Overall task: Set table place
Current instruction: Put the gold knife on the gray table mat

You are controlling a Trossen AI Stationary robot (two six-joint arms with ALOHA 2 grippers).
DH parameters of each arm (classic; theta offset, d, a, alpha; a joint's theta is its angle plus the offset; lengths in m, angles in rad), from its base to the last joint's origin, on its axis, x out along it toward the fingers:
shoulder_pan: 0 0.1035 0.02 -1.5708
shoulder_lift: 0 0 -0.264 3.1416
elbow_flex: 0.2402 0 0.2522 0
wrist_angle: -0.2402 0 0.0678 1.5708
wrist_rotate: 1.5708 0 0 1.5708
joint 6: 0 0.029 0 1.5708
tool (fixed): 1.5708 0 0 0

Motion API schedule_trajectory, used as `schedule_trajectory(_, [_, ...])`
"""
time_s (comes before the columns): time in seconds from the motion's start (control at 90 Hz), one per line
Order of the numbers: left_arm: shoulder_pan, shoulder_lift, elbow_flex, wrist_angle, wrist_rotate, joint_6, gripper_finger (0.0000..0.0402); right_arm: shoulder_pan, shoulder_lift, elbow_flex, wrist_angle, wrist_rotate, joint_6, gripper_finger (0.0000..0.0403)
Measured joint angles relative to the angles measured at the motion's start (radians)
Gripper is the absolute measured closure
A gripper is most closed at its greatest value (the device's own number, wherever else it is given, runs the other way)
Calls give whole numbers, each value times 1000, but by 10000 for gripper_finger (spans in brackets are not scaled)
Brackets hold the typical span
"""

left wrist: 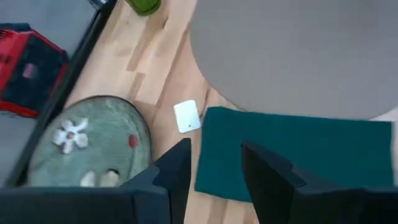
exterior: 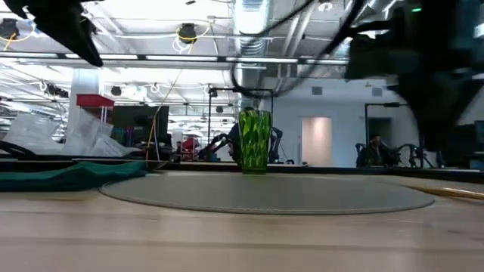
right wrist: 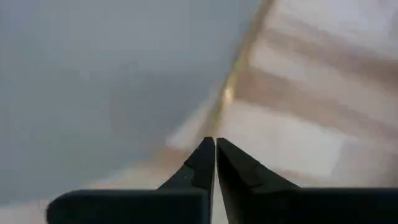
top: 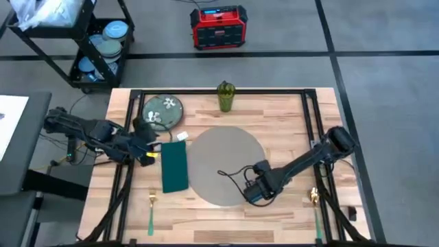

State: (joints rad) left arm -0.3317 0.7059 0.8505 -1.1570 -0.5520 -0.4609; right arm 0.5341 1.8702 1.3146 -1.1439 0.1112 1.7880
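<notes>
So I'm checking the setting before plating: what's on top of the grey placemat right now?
No dish sits on the grey placemat. The right gripper hangs over its edge, fingers shut, with a black cable trailing across. The mat beneath the gripper is hidden. The napkin lies beside it.

A green floral plate point(top: 164, 110) sits at the far left, with a small white card point(top: 182, 136) just right of it. A teal napkin point(top: 174, 167) lies nearer. A green glass point(top: 226, 96) stands far centre. A gold fork lies near left and a gold spoon near right point(top: 314, 195). Beyond stand a red case point(top: 218, 27) and a black cart point(top: 96, 41).
</notes>
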Motion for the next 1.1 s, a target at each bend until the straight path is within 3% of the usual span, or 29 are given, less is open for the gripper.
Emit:
schedule_trajectory(0.289, [0, -120, -19, 7, 0, -19, 279, 101, 0, -91, 200, 19, 355, 251])
schedule_trajectory(0.489, [0, -112, -19, 8, -2, 1, 279, 78, 0, -124, 196, 18, 381, 192])
schedule_trajectory(0.889, [0, -110, -19, 7, -3, -14, 279, -20, -3, -191, 303, 9, 227, 216])
schedule_trajectory(1.1, [0, -111, -19, 4, -4, -9, 279, -20, -2, -191, 268, -34, 246, 289])
